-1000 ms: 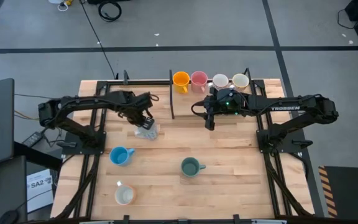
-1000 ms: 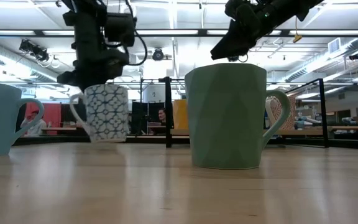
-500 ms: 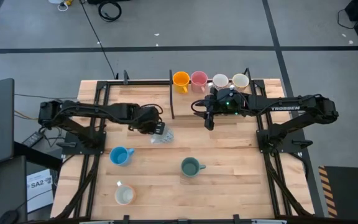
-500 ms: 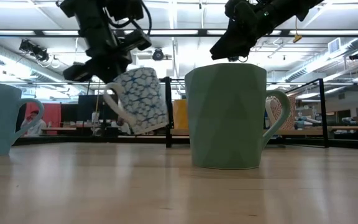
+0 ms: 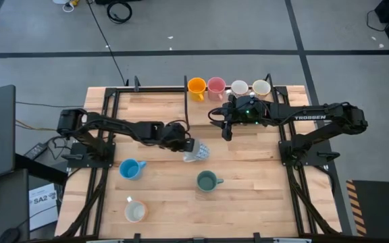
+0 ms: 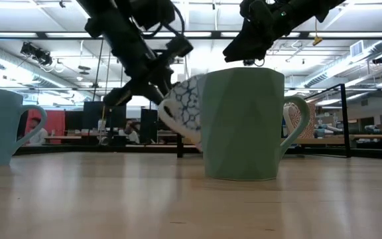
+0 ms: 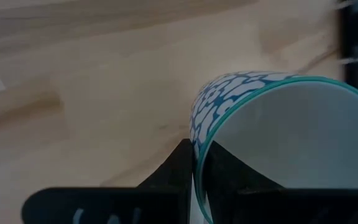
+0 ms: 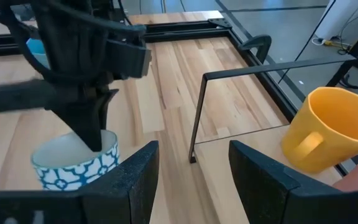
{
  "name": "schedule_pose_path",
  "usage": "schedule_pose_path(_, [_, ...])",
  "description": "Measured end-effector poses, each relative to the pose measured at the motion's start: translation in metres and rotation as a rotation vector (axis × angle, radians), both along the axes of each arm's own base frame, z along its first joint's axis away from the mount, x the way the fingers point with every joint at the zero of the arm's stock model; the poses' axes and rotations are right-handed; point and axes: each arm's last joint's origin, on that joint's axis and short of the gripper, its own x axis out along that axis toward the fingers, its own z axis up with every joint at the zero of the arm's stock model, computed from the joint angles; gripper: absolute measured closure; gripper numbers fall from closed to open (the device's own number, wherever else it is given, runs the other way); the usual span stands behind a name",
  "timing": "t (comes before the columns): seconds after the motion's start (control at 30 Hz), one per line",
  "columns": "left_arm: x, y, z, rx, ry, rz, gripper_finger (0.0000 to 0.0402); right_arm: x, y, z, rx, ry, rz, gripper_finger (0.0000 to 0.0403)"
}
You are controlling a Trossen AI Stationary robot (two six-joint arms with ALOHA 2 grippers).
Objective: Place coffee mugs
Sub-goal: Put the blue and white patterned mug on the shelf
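Patterned mug [image 5: 196,150] tilted in the air over mid-table, left gripper [image 5: 184,144] pinching its rim.
Teal mug [image 5: 207,181] sits on the table just in front of it, blue mug [image 5: 131,169] and a white mug [image 5: 135,212] farther off. Right gripper [image 5: 226,129], jaws spread and holding nothing, hangs near the thin divider post [image 5: 186,106], by the orange mug [image 5: 196,86], pink mug [image 5: 215,86] and two white ones.

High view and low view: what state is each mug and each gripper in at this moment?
White ceramic mug with blue pattern: gripped by its rim, lifted, tilted.
Left gripper: shut on the patterned mug.
Right gripper: open, empty, near the row.
Teal-green ceramic mug: upright on the table.
Light blue mug: upright.
Cream mug: upright.
Orange, pink and two cream mugs: upright in a row.
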Motion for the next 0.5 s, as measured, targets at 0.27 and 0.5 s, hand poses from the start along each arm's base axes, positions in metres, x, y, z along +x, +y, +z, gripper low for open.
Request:
schedule_pose_path(0.27, [-0.008, 0.012, -0.007, 0.033, 0.108, 0.018, 0.037, 0.0, 0.0, 0.0, 0.0, 0.002, 0.0, 0.0202])
schedule_pose_path(0.5, [-0.009, 0.02, -0.007, 0.038, 0.112, 0.025, 0.037, 0.0, 0.0, 0.0, 0.001, 0.003, 0.0, 0.0202])
